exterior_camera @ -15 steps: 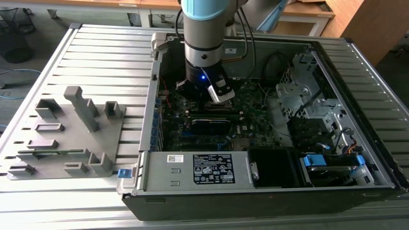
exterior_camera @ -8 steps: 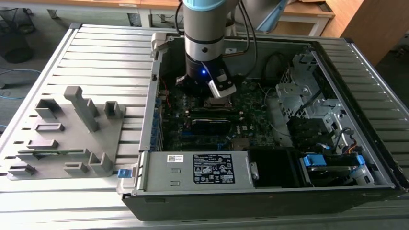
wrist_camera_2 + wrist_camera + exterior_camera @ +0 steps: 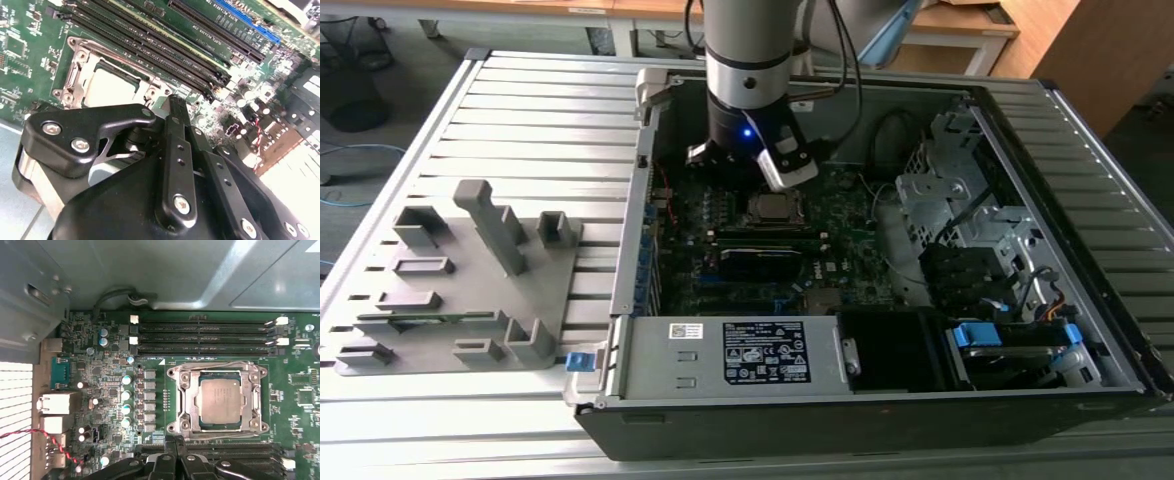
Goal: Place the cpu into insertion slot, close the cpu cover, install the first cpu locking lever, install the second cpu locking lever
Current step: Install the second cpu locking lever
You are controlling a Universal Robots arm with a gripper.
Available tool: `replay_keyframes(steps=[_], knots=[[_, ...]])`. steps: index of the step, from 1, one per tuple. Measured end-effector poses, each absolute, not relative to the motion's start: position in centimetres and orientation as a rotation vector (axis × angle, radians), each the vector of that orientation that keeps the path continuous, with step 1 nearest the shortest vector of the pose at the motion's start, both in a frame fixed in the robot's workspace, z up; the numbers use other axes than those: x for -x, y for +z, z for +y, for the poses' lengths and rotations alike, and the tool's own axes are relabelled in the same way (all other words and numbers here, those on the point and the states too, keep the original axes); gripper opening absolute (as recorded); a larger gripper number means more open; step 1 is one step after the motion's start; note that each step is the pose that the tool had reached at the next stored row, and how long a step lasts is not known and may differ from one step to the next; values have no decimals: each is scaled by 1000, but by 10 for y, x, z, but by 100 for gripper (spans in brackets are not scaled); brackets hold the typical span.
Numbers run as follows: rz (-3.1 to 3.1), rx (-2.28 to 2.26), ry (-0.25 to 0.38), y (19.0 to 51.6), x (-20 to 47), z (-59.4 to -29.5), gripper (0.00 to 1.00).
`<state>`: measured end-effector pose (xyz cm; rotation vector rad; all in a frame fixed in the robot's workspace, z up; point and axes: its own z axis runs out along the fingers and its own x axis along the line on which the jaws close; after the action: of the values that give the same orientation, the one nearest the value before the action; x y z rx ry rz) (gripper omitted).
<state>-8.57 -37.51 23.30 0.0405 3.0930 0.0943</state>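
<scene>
Cpu [image 3: 223, 401] lies flat in the insertion slot [image 3: 182, 402] on the green motherboard [image 3: 100, 390], and the cpu cover [image 3: 257, 390] frames it, lying down around its silver top. We see our pincer [image 3: 172, 102] in the second wrist view with its black fingers [image 3: 175, 150] drawn together and nothing between them. Its tip hangs just beside one edge of the socket, apart from the chip. In the exterior view the arm [image 3: 747, 70] stands inside the open computer case [image 3: 1121, 330], right over the socket, and a grey fixture block [image 3: 467, 290] rests on the slatted worktop [image 3: 547, 110] at the exterior view's left.
</scene>
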Motion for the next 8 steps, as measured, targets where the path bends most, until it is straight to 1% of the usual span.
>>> replay_keyframes(steps=[8], knots=[[3093, -40, 94, 234, 82, -375, 11]])
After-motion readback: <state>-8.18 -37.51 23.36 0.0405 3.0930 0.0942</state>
